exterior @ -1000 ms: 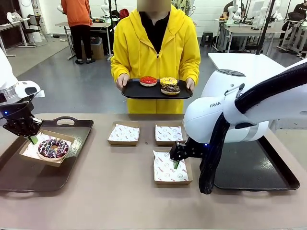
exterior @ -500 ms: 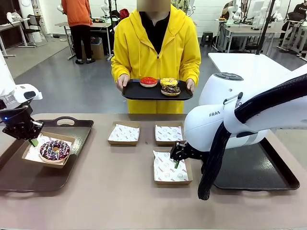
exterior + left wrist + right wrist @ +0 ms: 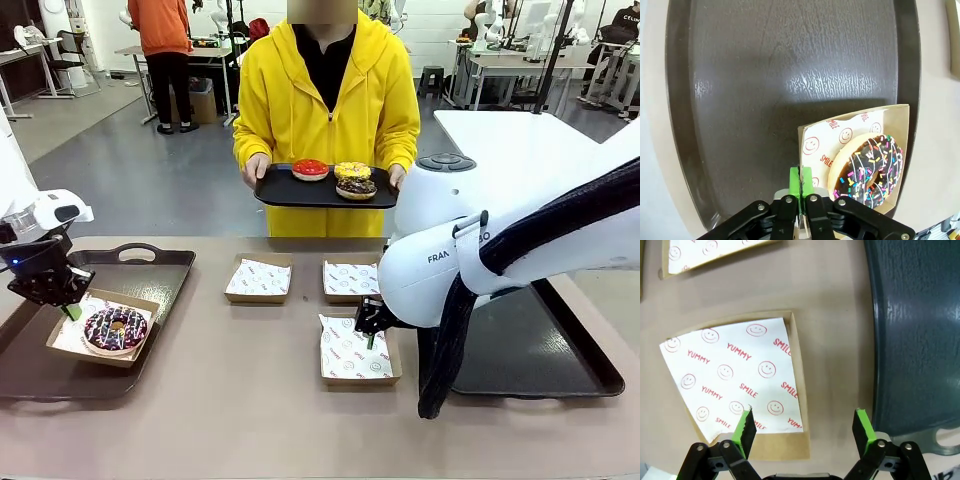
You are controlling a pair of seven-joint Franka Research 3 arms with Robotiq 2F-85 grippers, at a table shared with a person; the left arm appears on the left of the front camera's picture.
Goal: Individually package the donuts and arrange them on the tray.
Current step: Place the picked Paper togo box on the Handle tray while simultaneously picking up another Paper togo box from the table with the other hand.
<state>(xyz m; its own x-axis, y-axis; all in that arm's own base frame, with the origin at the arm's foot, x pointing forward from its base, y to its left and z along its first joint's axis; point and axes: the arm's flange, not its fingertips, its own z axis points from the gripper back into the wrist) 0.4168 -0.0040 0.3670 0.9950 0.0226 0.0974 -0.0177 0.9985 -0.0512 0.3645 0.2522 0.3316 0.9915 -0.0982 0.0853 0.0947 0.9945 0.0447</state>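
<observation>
Nearer the robot than a second ago, the sprinkled donut (image 3: 116, 329) hangs boxed just above the left tray (image 3: 150, 262), left claw (image 3: 70, 310) at its rim. Left wrist: that claw is pinched shut on the box (image 3: 817, 145) edge; lowering it toward the tray. Right wrist: right claw (image 3: 803, 417) gapes over an empty box (image 3: 740, 370), well right of that tray.

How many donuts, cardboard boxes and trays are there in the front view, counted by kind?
Donuts: 4 - purple sprinkled donut, red donut, yellow donut, chocolate donut.
Cardboard boxes: 4 - filled box, three empty boxes.
Trays: 3 - left tray, right tray, person's tray.
Total: 11.
</observation>
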